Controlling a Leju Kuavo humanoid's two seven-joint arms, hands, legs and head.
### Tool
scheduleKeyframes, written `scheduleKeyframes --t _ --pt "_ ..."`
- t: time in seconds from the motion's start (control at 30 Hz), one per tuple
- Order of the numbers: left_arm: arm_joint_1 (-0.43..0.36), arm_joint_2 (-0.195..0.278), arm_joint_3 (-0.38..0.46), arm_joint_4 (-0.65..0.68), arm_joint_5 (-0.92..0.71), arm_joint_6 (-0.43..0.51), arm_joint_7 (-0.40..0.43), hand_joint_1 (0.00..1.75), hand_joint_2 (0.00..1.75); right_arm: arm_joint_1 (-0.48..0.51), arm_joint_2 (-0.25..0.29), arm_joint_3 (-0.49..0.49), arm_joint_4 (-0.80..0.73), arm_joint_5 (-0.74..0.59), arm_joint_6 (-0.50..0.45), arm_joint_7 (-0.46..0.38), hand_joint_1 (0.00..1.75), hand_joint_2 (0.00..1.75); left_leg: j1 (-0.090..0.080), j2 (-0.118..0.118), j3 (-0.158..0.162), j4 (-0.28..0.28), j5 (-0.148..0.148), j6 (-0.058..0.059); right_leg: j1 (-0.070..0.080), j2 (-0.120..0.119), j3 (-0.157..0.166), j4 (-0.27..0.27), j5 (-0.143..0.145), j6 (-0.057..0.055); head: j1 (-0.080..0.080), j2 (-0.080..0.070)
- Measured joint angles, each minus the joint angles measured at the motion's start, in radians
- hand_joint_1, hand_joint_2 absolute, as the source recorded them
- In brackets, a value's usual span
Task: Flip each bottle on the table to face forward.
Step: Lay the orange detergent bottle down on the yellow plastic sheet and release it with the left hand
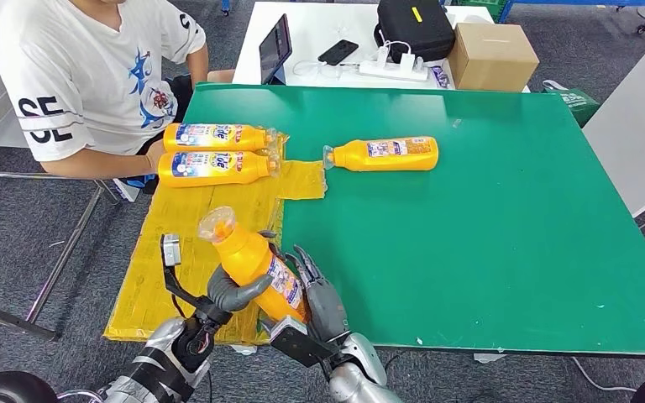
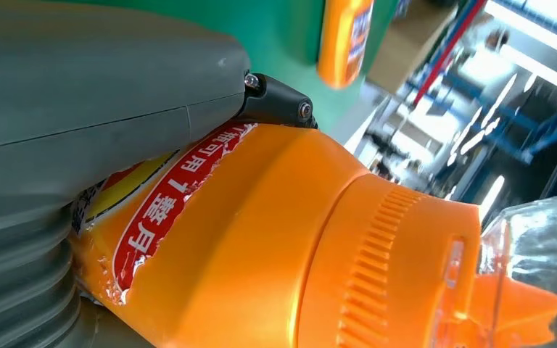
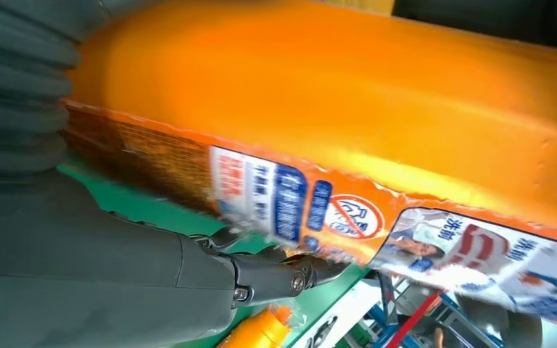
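Now the left robot hand grips one bottle (image 1: 252, 260) above the bench (image 1: 487, 218) near its neck, the right robot hand (image 1: 319, 298) open against its lower part, probably to rotate it. Three bottles lie beyond.

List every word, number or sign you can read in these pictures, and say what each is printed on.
"SE": sleeve of the seated person's white T-shirt.
"1整月", "可用": red label band on the held bottle.
Red crossed-circle sign: the held bottle's back label; its small print is blurred.
Labels on the three lying bottles: too small to read.
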Motion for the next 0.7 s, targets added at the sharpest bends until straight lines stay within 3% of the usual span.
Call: scheduleKeyframes --t 0.23,0.7 --pt "0.007 -0.010 0.057 -0.052 -0.074 0.135 -0.042 1.75 1.75 0.002 -0.001 -0.024 -0.025 -0.015 0.056 0.009 0.00 0.00 0.000 0.000 0.000 0.000 0.000 0.000 0.000 0.000 0.000 0.000 0.000 0.000 0.000 0.000" --pt "0.010 -0.015 0.086 -0.082 -0.087 0.149 -0.045 1.75 1.75 0.003 -0.002 -0.039 -0.052 -0.017 0.068 0.013 0.00 0.00 0.000 0.000 0.000 0.000 0.000 0.000 0.000 0.000 0.000 0.000 0.000 0.000 0.000 0.000"
